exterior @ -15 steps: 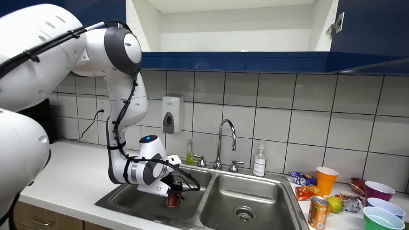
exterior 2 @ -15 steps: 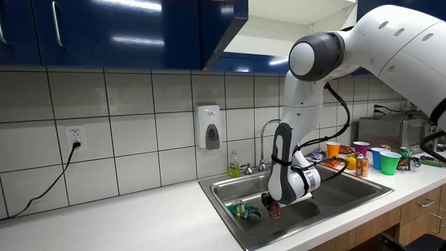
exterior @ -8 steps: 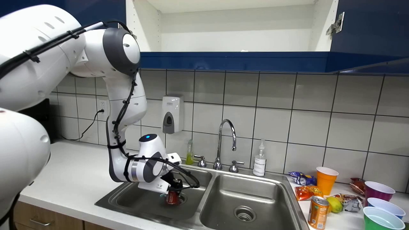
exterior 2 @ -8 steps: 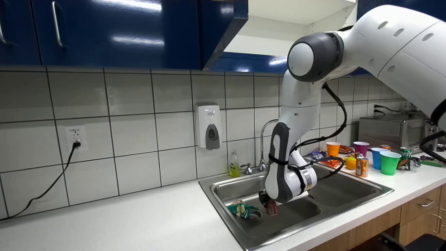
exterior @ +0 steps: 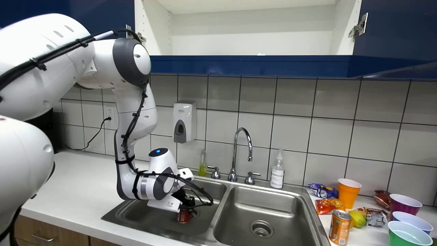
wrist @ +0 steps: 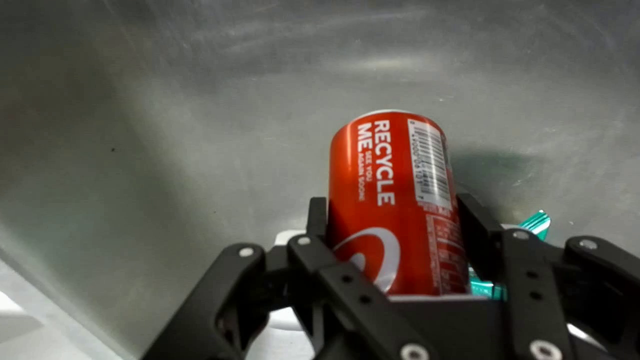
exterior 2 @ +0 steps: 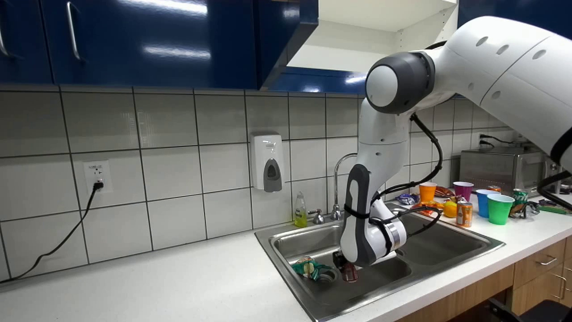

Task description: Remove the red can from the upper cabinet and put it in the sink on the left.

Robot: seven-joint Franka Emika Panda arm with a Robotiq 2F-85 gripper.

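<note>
In the wrist view the red can [wrist: 370,200] lies lengthwise between the black fingers [wrist: 316,217], which press on both its sides; my gripper [wrist: 392,212] is shut on it. In both exterior views, the gripper [exterior: 187,201] and the can [exterior: 183,216] are down inside the left basin of the sink [exterior: 153,217]. Much of the can is covered by the gripper there, and its lower end [exterior 2: 350,274] points downward. Whether it touches the basin floor I cannot tell. Above, the upper cabinet [exterior: 252,24] stands with its door open, its visible interior bare.
A crumpled green wrapper [exterior 2: 307,268] lies in the same basin by the drain. The faucet [exterior: 235,153] rises behind the sink divider. Right of the sink are an orange can [exterior: 340,227], an orange cup [exterior: 349,193], snack wrappers [exterior: 322,190] and a green cup [exterior: 409,234].
The can, held throughout, rose slightly, then came down lower into the basin over the last half second. The arm's upper links have sunk too.
</note>
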